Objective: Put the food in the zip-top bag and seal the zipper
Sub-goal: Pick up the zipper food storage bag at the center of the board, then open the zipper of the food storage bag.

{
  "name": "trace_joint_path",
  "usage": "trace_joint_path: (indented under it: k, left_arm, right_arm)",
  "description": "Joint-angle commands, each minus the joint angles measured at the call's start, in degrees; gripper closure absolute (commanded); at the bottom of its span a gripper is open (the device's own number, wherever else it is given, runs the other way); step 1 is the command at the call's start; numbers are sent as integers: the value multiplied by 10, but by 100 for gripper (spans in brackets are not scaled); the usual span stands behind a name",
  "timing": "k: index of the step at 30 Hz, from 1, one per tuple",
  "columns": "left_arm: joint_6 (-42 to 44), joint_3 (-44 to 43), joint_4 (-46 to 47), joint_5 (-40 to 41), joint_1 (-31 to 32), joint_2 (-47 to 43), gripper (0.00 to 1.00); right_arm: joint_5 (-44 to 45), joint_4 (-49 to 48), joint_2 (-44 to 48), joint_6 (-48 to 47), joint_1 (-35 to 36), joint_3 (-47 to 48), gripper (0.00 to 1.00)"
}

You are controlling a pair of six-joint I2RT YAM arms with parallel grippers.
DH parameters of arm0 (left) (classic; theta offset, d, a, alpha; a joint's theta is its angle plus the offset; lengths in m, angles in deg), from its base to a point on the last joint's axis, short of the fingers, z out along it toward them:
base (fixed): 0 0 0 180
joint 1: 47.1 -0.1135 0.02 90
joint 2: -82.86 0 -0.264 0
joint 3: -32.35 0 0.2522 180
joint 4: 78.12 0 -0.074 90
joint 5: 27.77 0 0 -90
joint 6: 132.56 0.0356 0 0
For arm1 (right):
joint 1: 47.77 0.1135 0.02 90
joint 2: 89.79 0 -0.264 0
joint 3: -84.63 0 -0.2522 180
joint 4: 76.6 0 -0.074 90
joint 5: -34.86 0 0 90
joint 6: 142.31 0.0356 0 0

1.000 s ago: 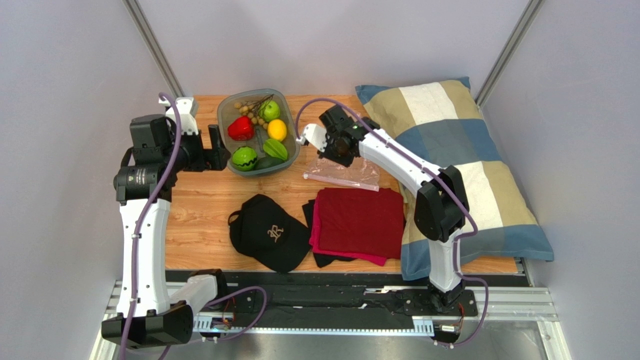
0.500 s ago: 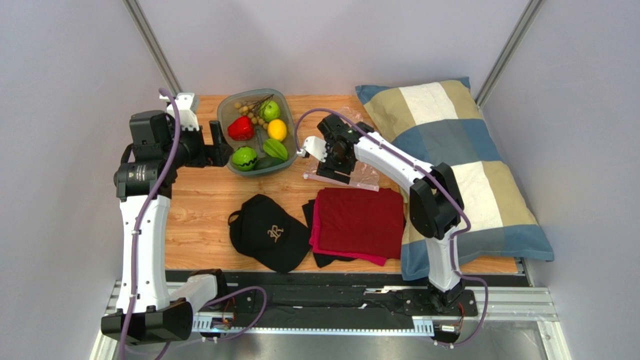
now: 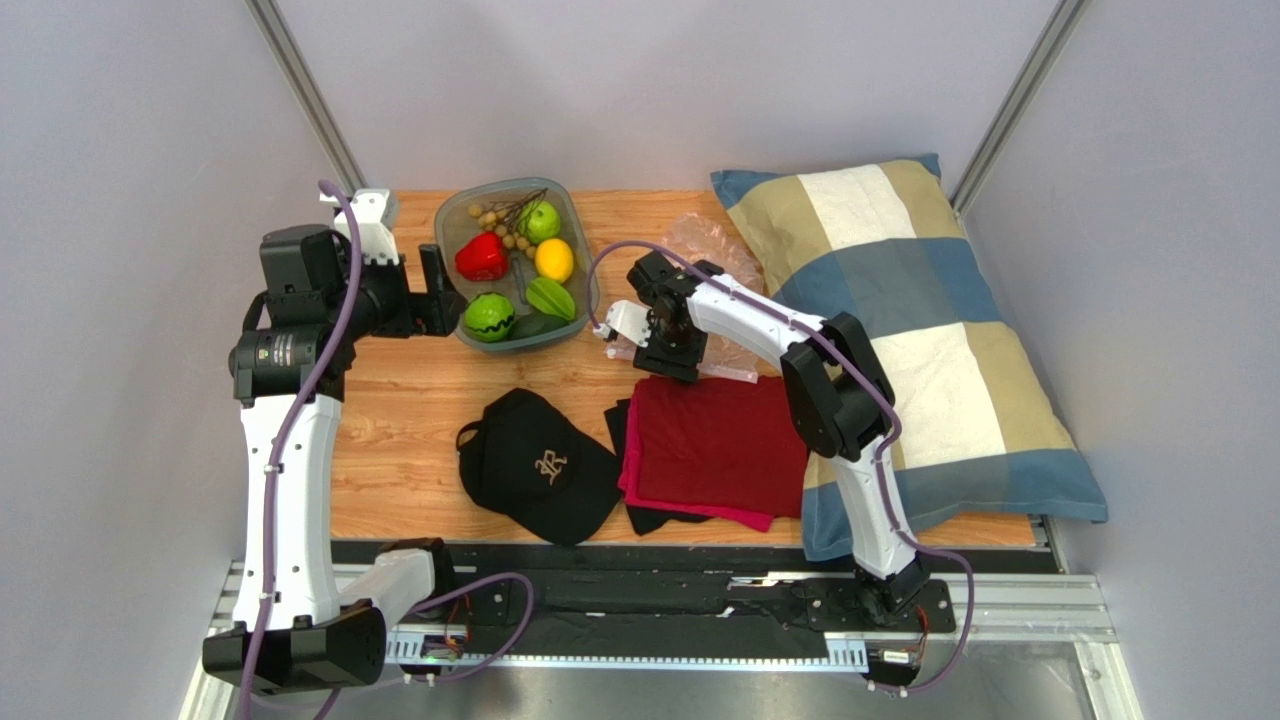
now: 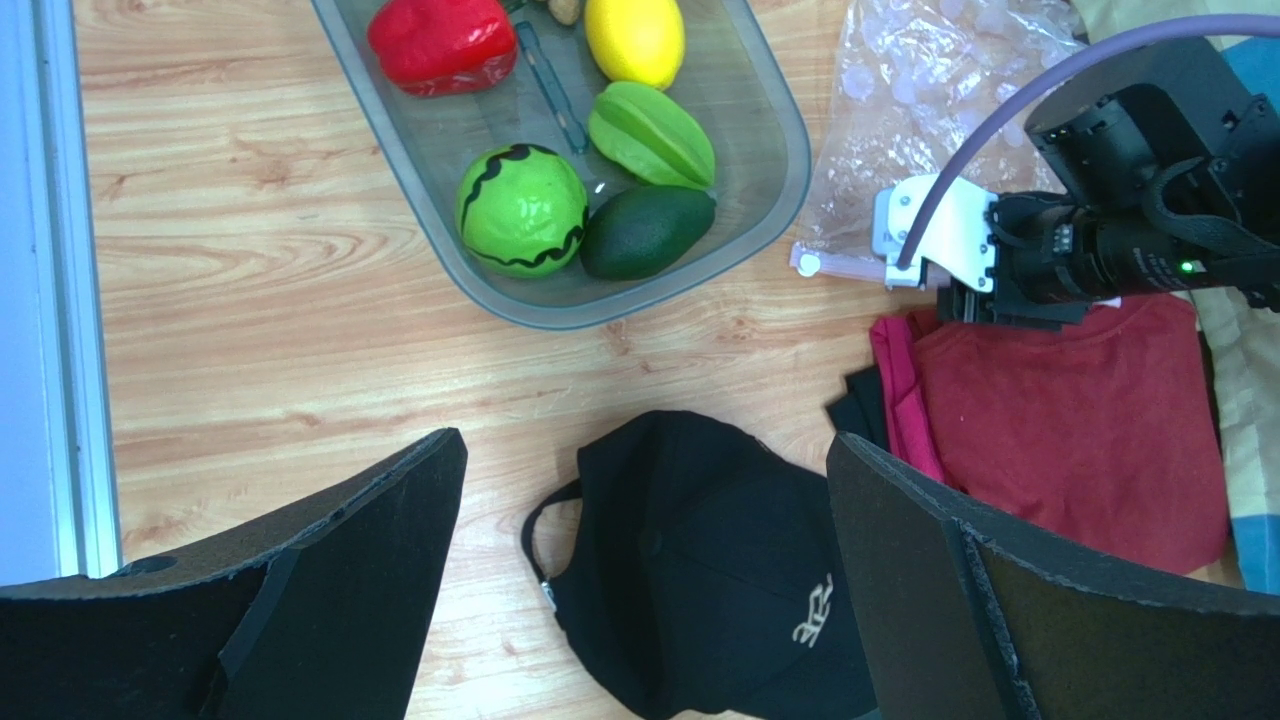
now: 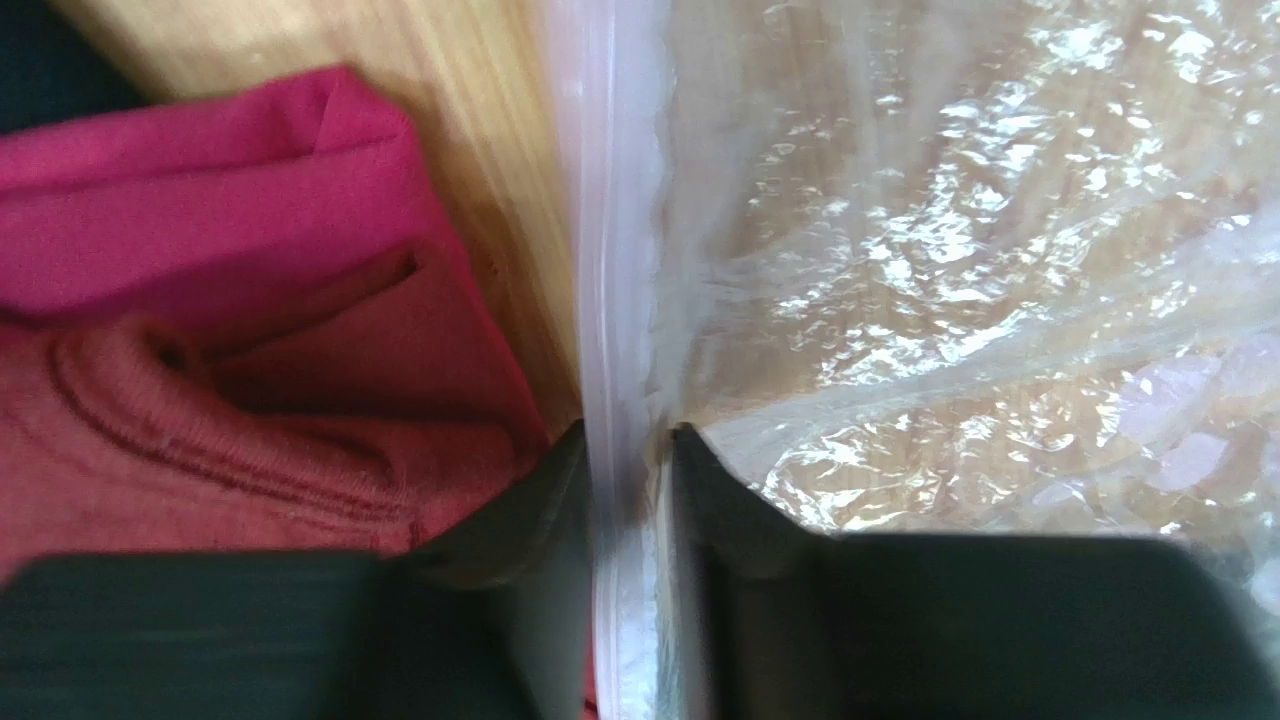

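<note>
The food lies in a grey oval tray [image 3: 446, 225] at the back: red pepper [image 4: 440, 38], lemon [image 4: 634, 38], star fruit [image 4: 651, 132], striped green apple [image 4: 520, 210], dark green piece [image 4: 646, 231], grape bunch [image 3: 504, 218]. The clear crinkly zip-top bag [image 5: 962, 225] lies right of the tray, against the pillow. My right gripper [image 5: 628, 450] is down at the bag's near edge. Its jaws are drawn close on the zipper [image 5: 616, 225], which fills the gap. My left gripper [image 4: 643, 450] hangs wide open and empty, left of the tray.
A black cap [image 3: 541, 462] lies at the front middle. Folded red cloth [image 3: 721, 443] on black cloth sits right of it, touching the bag's near edge. A checked pillow [image 3: 917, 330] fills the right side. The right arm's wrist [image 4: 1112, 240] hovers over the bag.
The right gripper came down from above the bag to its near edge, opening and then closing round the zip strip. The bag now bunches up toward the pillow. The left arm stayed put.
</note>
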State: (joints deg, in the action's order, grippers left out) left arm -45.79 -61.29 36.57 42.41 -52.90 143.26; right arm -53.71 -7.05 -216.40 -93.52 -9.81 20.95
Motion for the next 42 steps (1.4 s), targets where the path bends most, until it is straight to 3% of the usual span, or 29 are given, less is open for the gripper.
trace_joint_path:
  k: [1, 2, 3, 6, 11, 14, 17, 23, 28, 36, 42]
  left_arm:
    - [9, 5, 14, -1, -1, -9, 1]
    - [10, 6, 14, 0, -2, -10, 1]
    - [11, 6, 14, -3, -2, -10, 1]
    - [16, 5, 17, -14, -3, -10, 1]
    - [55, -51, 19, -67, -2, 23, 1]
    - [35, -81, 64, -121, -2, 49, 1]
    - [-17, -99, 115, -143, 16, 78, 1]
    - [-127, -90, 213, -116, 113, 122, 10]
    - [-215, -75, 275, -110, 184, 167, 29]
    - [-260, -49, 333, -102, 304, 206, 44]
    - [-279, -47, 331, -97, 326, 243, 51]
  right_arm:
    - [-6, -3, -5, -2, -2, 38, 83]
    - [-6, -2, -1, -2, -5, 41, 96]
    - [-6, 0, 4, -2, -5, 45, 100]
    - [-6, 6, 30, 7, -17, 64, 100]
    - [-61, 49, 59, 89, -59, 185, 100]
    - [-112, 91, 73, 140, -82, 264, 100]
    - [-163, 106, 106, 209, -96, 285, 100]
    - [-221, 74, 183, 333, -106, 246, 100]
    - [-273, 32, 234, 407, -112, 155, 100]
    - [-371, -24, 270, 464, -113, 83, 100]
    - [-398, -99, 304, 499, -114, -4, 100]
